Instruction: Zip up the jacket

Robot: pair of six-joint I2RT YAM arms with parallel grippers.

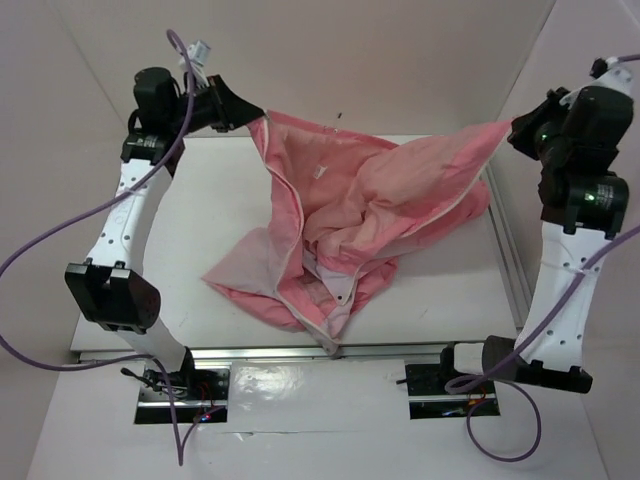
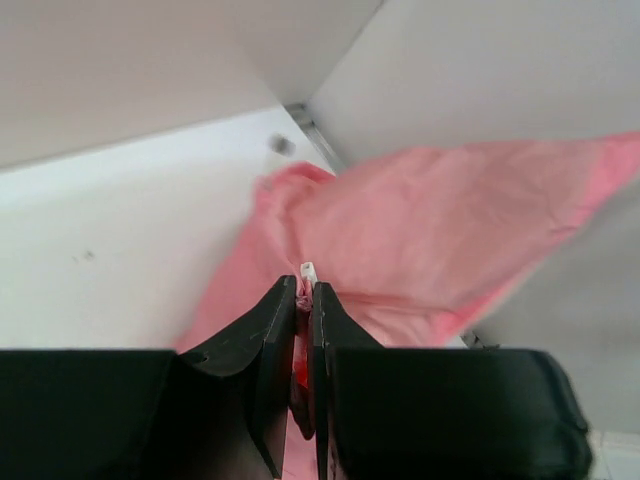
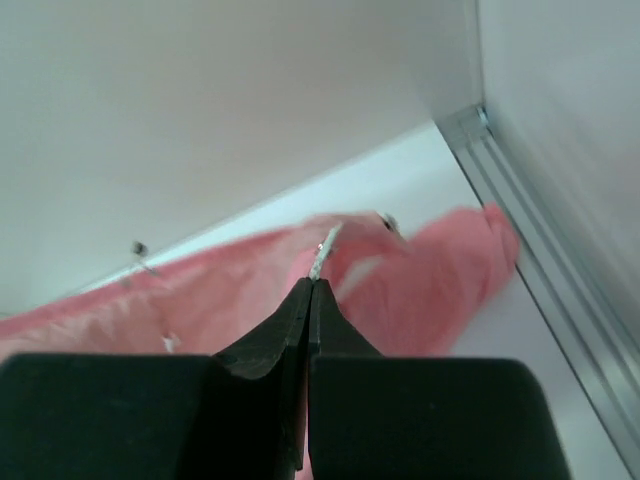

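Note:
The salmon-pink jacket (image 1: 370,215) hangs stretched between my two raised grippers and sags onto the white table (image 1: 210,210), its pale lining and light zipper edge (image 1: 300,270) showing at the front. My left gripper (image 1: 252,115) is shut on the jacket's far left corner; in the left wrist view (image 2: 306,290) pink fabric and a white zipper end sit pinched between the fingers. My right gripper (image 1: 515,128) is shut on the jacket's right corner; in the right wrist view (image 3: 311,285) a light zipper strip leaves the closed tips.
White enclosure walls stand close behind and to both sides. A metal rail (image 1: 505,250) runs along the table's right edge. The jacket's lower tip hangs over the table's front edge (image 1: 335,350).

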